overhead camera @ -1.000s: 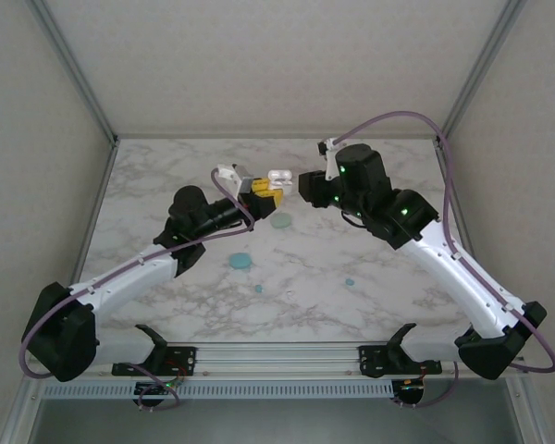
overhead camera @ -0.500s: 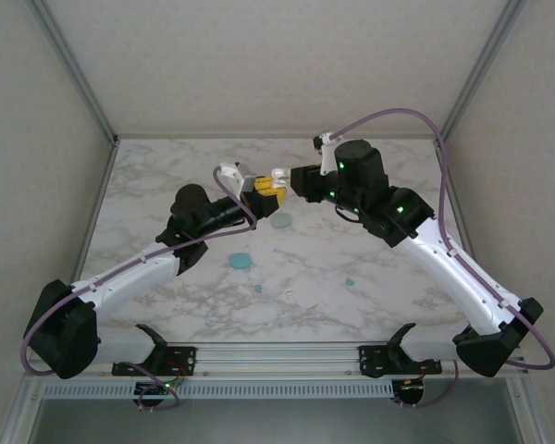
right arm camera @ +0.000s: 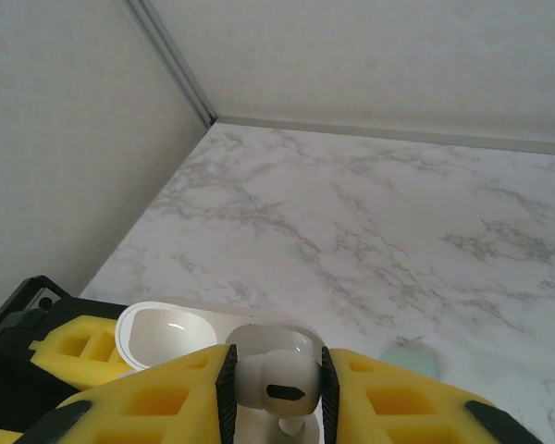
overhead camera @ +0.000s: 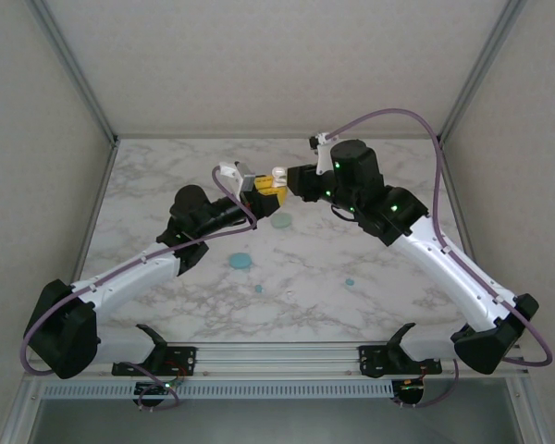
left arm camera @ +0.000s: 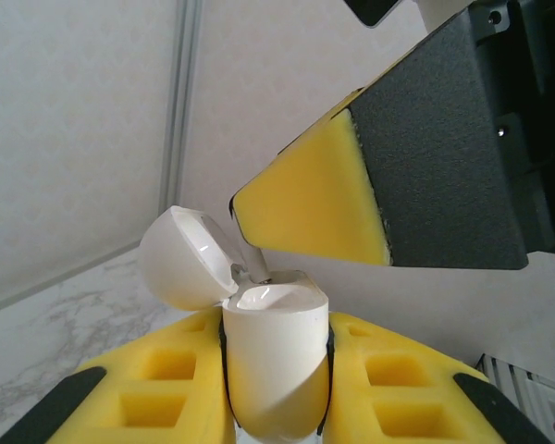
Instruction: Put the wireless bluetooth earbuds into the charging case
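My left gripper [overhead camera: 265, 193] is shut on a white charging case [left arm camera: 276, 356] held upright above the table, its lid [left arm camera: 187, 259] hinged open to the left. My right gripper [right arm camera: 276, 393] is shut on a white earbud [right arm camera: 276, 381]. It hangs directly over the case mouth, meeting the left gripper at the case [overhead camera: 278, 175]. The earbud's stem [left arm camera: 256, 264] reaches down to the case's open top; how deep it sits is hidden. Two tiny teal earbuds [overhead camera: 258, 289] [overhead camera: 350, 280] lie on the marble nearer the arms.
A pale green pebble-shaped case [overhead camera: 280, 221] lies on the table just under the grippers, also seen at the case [right arm camera: 409, 356] in the right wrist view. A teal case [overhead camera: 240, 262] lies nearer the left arm. Walls close the table's back and sides.
My right gripper has moved left with the white earbud until it sits over the open case. The left gripper has held the case nearly still.
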Robot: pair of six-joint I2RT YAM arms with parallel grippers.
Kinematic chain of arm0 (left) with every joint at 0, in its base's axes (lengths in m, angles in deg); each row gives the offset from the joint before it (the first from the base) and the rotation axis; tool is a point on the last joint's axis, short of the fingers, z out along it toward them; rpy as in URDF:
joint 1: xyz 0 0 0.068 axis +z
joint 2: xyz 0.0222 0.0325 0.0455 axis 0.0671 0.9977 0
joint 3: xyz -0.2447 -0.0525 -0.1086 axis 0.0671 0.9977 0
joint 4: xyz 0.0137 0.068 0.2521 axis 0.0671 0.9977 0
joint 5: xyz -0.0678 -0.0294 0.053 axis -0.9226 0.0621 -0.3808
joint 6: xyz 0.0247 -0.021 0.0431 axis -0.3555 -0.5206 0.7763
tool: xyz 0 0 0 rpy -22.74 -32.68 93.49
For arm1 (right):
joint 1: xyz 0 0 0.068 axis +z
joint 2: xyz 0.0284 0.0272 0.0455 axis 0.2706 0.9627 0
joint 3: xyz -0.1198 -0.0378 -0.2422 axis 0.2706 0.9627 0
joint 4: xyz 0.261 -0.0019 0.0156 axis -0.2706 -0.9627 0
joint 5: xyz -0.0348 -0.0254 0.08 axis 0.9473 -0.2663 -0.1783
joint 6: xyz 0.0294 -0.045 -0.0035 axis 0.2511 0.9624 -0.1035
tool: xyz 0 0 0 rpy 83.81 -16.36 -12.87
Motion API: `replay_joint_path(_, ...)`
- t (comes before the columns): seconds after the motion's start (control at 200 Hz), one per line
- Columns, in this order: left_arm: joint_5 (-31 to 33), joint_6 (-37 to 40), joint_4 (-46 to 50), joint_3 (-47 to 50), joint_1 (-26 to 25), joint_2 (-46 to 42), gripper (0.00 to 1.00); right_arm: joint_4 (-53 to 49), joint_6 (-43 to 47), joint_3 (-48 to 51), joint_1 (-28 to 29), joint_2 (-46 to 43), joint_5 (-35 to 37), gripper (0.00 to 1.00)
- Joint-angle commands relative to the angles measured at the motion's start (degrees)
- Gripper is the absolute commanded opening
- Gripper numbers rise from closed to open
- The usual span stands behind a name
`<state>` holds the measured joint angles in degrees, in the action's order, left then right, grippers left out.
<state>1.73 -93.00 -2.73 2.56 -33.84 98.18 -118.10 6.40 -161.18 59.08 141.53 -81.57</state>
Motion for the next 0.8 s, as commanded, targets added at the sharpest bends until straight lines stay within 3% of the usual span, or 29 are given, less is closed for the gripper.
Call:
replay_joint_path(0.0,-0.2,-1.8,-3.7,-1.3,-0.5,-0.1,0.12,2.0,-0.4,0.7,-0.3,1.0,-1.0,0.31)
replay_joint_path(0.365,2.0,-2.1,-4.4,-1.2,-0.6,-0.2,0.11,1.8,0.3,2.3,-0.3,0.5,-5.9,0.32)
replay_joint_path(0.796,2.0,-1.7,-4.6,-1.1,-0.6,-0.4,0.11,-2.7,0.3,-0.7,-0.3,0.5,-7.0,0.42)
